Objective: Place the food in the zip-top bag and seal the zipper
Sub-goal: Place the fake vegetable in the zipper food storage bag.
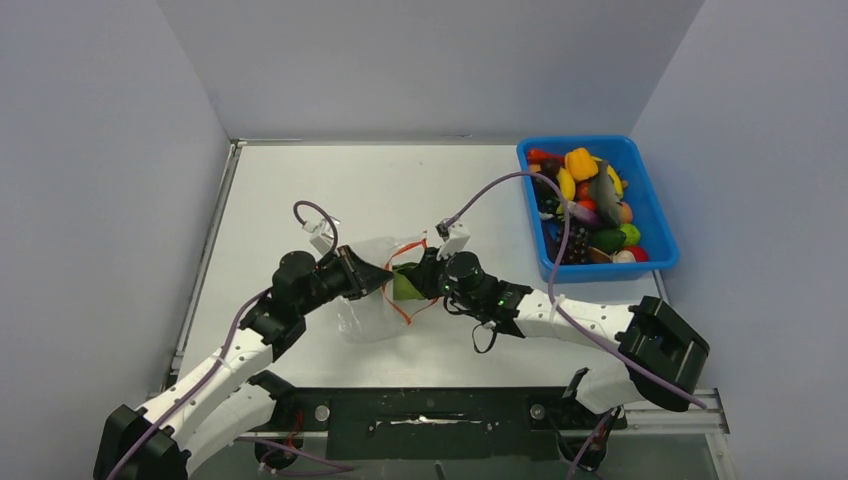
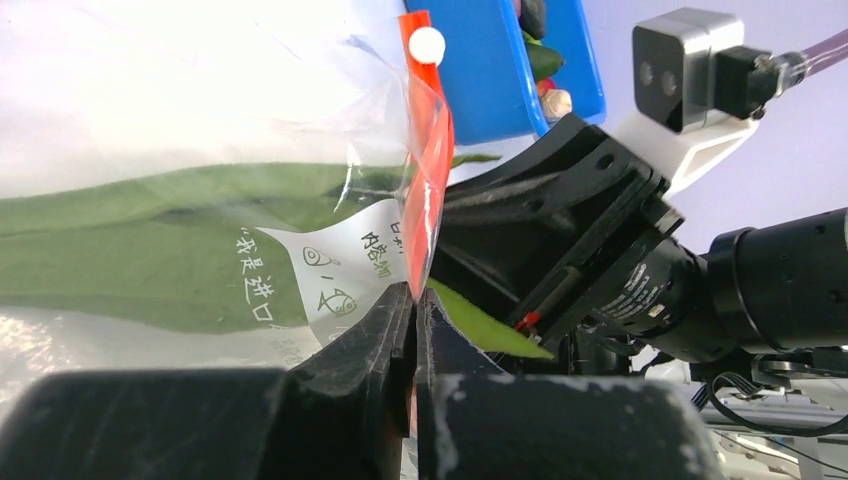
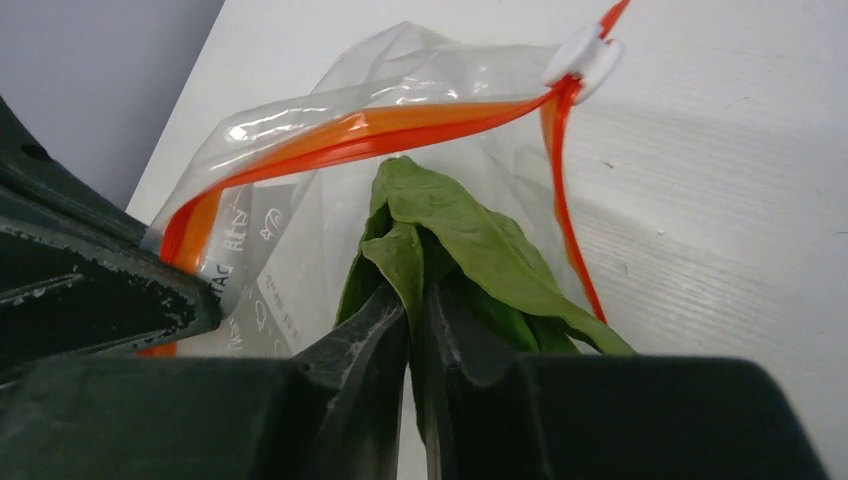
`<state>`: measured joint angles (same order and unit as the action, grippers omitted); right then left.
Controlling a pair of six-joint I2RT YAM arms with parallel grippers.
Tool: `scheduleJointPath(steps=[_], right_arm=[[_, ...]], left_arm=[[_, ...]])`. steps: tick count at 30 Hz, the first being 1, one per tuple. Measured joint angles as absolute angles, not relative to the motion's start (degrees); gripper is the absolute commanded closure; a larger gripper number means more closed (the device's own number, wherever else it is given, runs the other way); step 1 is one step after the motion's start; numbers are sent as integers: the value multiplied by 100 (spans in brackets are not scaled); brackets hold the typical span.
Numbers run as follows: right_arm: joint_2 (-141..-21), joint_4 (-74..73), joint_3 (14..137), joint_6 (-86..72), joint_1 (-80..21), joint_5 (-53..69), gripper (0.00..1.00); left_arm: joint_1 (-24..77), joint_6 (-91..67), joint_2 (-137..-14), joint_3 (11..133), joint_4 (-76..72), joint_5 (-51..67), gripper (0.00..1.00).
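Your left pincer [image 2: 412, 305] clamps the zipper [image 2: 428, 160] of the zip-top bag [image 2: 200, 90]; your right pincer [image 3: 415, 305] grips the green food [image 3: 460, 230] inside its mouth, mid-frame.

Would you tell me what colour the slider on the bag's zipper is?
White; the slider shows best in the right wrist view.
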<state>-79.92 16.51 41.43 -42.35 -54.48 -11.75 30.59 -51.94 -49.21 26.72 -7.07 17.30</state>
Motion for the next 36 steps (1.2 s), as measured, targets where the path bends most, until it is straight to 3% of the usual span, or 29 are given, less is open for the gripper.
scheduleJointPath(steps=[7, 10, 15, 20, 31, 33, 36], right_arm=[[-7992, 1046, 4351, -3809, -5441, -82, 29], [-7992, 158, 4871, -3044, -5443, 473, 23], [-7891, -1330, 5848, -1643, -5448, 851, 20], [-7832, -2047, 6051, -696, -5494, 902, 21], [-8431, -1892, 5894, 224, -5564, 843, 22], [-8646, -1721, 5813, 228, -5642, 797, 25], [-8908, -1457, 5634, 158, -5800, 642, 47]], left_arm=[[3059, -5207, -4856, 2655, -849, 1719, 100], [3059, -5196, -4816, 2620, -886, 1767, 100], [3057, -5186, -4805, 2600, -886, 1927, 100], [3057, -5188, -4718, 2497, -926, 2043, 100], [3055, -5221, -4543, 2379, -989, 2147, 100], [3055, -5234, -4543, 2377, -1015, 2145, 100], [3052, -5225, -4543, 2355, -1011, 2132, 100]])
